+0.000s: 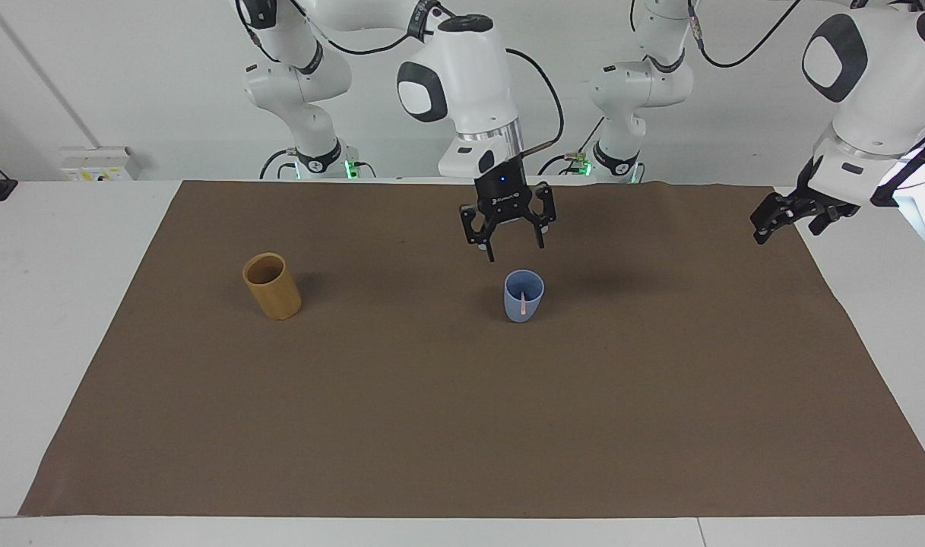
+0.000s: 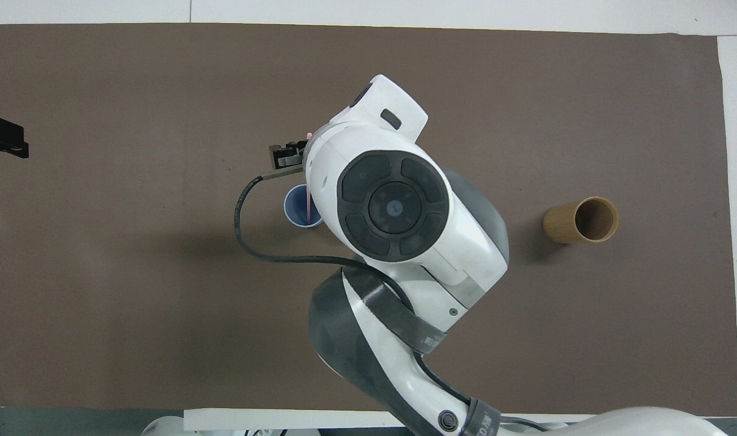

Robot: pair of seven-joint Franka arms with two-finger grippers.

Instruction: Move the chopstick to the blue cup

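Note:
The blue cup point(image 1: 524, 304) stands mid-mat, and one pale pink chopstick point(image 1: 524, 298) rests inside it, leaning on the rim farther from the robots. My right gripper point(image 1: 516, 249) hangs open just above the cup, holding nothing and clear of the stick. In the overhead view the right arm's wrist covers most of that gripper; the blue cup point(image 2: 297, 211) and the chopstick point(image 2: 308, 206) show beside it. My left gripper point(image 1: 770, 226) waits open and empty over the mat's edge at the left arm's end, also seen as the left gripper point(image 2: 5, 140) in the overhead view.
A taller tan-brown cup point(image 1: 272, 286) stands upright toward the right arm's end of the table, seen from above as the tan cup point(image 2: 580, 220). A brown mat point(image 1: 462, 425) covers the white table.

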